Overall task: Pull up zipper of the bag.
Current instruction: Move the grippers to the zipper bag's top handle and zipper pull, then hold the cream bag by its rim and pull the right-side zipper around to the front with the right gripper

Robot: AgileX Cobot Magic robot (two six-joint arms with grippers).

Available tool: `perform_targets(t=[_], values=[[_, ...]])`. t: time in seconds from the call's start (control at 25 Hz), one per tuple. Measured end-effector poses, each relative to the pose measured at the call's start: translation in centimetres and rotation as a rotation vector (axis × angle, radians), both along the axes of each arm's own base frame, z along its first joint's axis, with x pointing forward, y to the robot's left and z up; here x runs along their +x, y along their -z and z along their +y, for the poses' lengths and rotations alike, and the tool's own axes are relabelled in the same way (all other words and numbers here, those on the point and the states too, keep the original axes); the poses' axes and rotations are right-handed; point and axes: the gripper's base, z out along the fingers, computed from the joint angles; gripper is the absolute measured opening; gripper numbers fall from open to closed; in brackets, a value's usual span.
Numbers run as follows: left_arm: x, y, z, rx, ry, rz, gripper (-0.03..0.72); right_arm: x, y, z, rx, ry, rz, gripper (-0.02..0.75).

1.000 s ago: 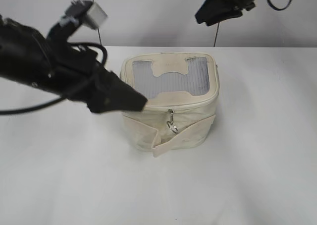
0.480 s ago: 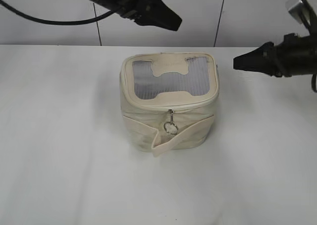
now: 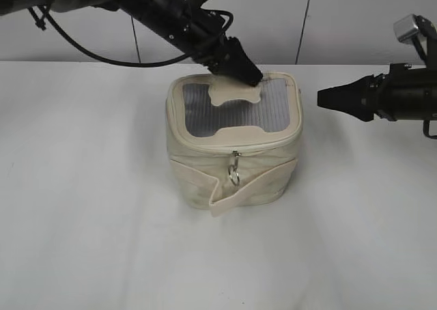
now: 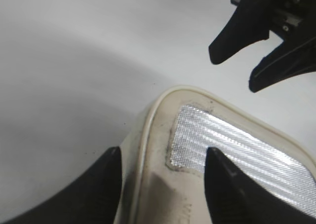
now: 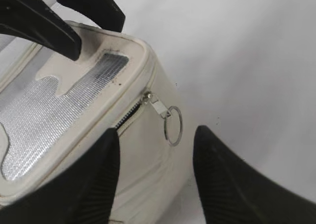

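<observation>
On the white desk (image 3: 82, 242), seen from outside, I have the bag (image 3: 234, 173) sitting mid-frame: a small boxy cream fabric thing with a grey mesh lid, a bone-shaped cream patch (image 3: 233, 91) on top and a wide strap (image 3: 249, 187) wrapped round its body. A silver pull with a ring (image 3: 234, 175) hangs from the zipper (image 3: 235, 148) at the front. My left claw (image 3: 247, 74) reaches in from the upper left and its tip sits at the back edge of the lid; from here I cannot tell its gap. My right claw (image 3: 326, 98) hangs off the bag's right side, apart from it, looking like one dark point.

From the left wrist, the left claw (image 4: 160, 184) stands apart, its black fingers straddling a rounded corner of the lid, gripping nothing. The mesh shines silvery and ribbed here. The right claw (image 4: 247, 61) shows beyond, also spread.

From the right wrist, the right claw (image 5: 155, 179) is spread wide with ribbed pads. Only this view shows a second pull (image 5: 168, 118) on the bag's side, at the end of a dark toothed gap in the track.
</observation>
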Motion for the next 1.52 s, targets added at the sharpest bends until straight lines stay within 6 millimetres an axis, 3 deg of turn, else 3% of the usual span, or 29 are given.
perform_targets(t=[0.12, 0.2, 0.28, 0.36, 0.64, 1.08, 1.2, 1.36, 1.52], values=[[0.3, 0.9, 0.0, 0.019, -0.01, 0.007, 0.39, 0.1, 0.7, 0.0, -0.016, -0.017, -0.003, 0.391], [0.3, 1.1, 0.1, 0.031, -0.013, 0.004, 0.278, 0.2, 1.5, 0.0, -0.022, -0.023, 0.011, 0.391], [0.4, 1.1, 0.1, 0.036, -0.016, -0.003, 0.118, 0.2, 2.3, 0.0, -0.031, -0.034, 0.022, 0.391], [0.4, 1.1, 0.1, 0.042, -0.015, -0.004, 0.063, 0.3, 3.2, 0.0, -0.036, -0.041, 0.037, 0.391], [0.4, 1.2, 0.1, 0.043, -0.016, -0.005, 0.052, 0.4, 4.3, 2.1, -0.068, -0.106, -0.005, 0.391], [0.4, 1.2, 0.1, 0.047, -0.022, 0.002, 0.048, 3.1, 4.3, 5.1, -0.224, -0.068, -0.051, 0.361], [0.4, 1.2, 0.2, 0.051, -0.025, 0.001, 0.048, 3.9, 4.4, 5.7, -0.238, -0.073, -0.063, 0.282], [0.5, 1.2, 0.3, 0.055, -0.027, -0.004, 0.047, 4.2, 4.6, 5.9, -0.233, -0.07, -0.056, 0.039], [0.5, 1.2, 0.3, 0.056, -0.028, -0.001, 0.047, 3.8, 4.7, 5.8, -0.244, -0.066, -0.006, 0.008]])
